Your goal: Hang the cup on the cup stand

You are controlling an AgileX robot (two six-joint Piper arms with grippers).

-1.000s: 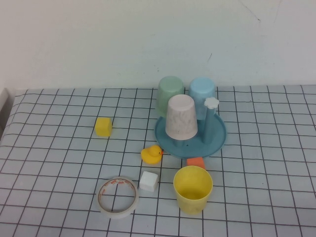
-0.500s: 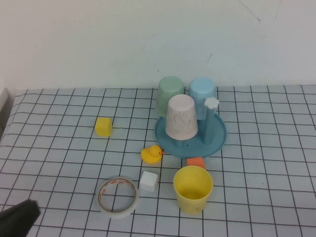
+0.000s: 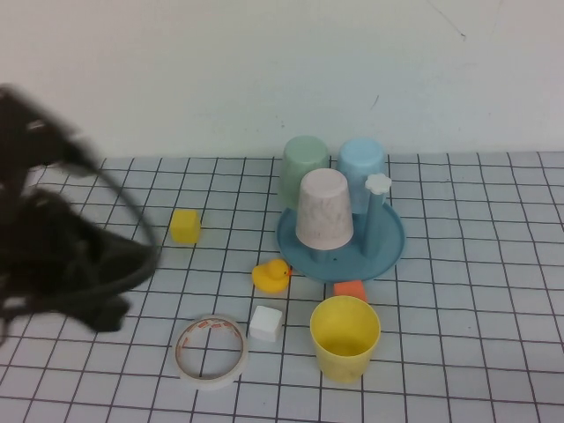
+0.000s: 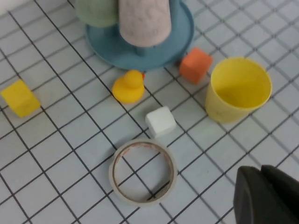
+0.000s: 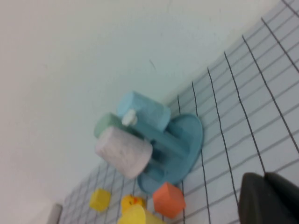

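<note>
The yellow cup (image 3: 344,337) stands upright, mouth up, on the checked cloth in front of the cup stand (image 3: 388,242). It also shows in the left wrist view (image 4: 239,88) and, partly, in the right wrist view (image 5: 138,217). The blue stand holds a speckled pinkish cup (image 3: 323,209), a green cup (image 3: 304,163) and a light blue cup (image 3: 361,163). Its free peg has a white flower cap (image 3: 377,183). My left arm (image 3: 79,264) is a dark blur over the table's left side. My left gripper (image 4: 258,175) is shut and empty. My right gripper (image 5: 262,179) is shut and empty, right of the stand.
A tape ring (image 3: 210,351), a white cube (image 3: 265,323), a rubber duck (image 3: 270,276), an orange cube (image 3: 350,290) and a yellow cube (image 3: 184,226) lie around the cup and stand. A white wall stands behind the table.
My left arm has come in from the lower left corner and swung up over the table's left side. The cup and the other objects have not moved.
</note>
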